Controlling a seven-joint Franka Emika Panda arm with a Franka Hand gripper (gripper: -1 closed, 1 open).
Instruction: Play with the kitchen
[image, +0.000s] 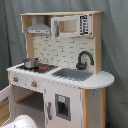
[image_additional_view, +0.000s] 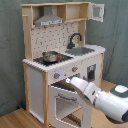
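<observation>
kitchen: upright, oven door ajar
pot: on stovetop
tool: at oven door's top edge; opening cannot be told

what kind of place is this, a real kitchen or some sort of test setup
Probably a lab or studio test setup, not a real kitchen. The kitchen is a child's toy of white panels and light wood, standing before a grey curtain backdrop, and a white robot arm reaches toward its oven door.
</observation>
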